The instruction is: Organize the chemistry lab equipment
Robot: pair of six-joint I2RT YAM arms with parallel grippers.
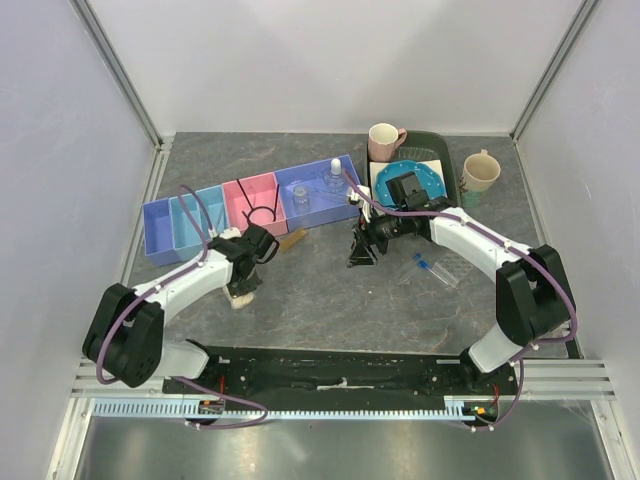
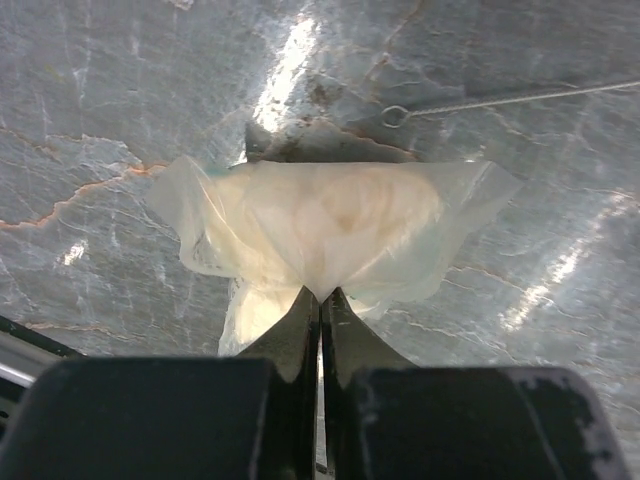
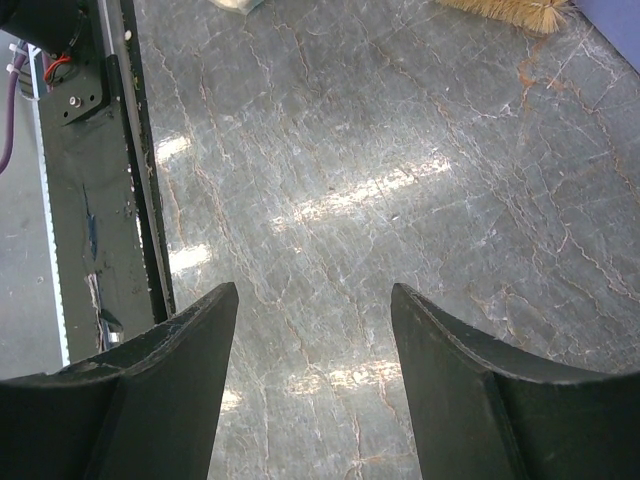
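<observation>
1. The left tool is closed tight on the small clear bag, close to the bench.
2. It pinches only a thin edge (maybe slippery), so the bag could slide out.
3. The right tool is wide open and holds nothing.

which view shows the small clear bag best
The left wrist view: the small clear bag fills mid-frame, pinched at its edge by the shut left gripper. The top external view shows it only as a pale blob under that gripper. The right wrist view catches a pale sliver at its top edge, possibly the bag.
</observation>
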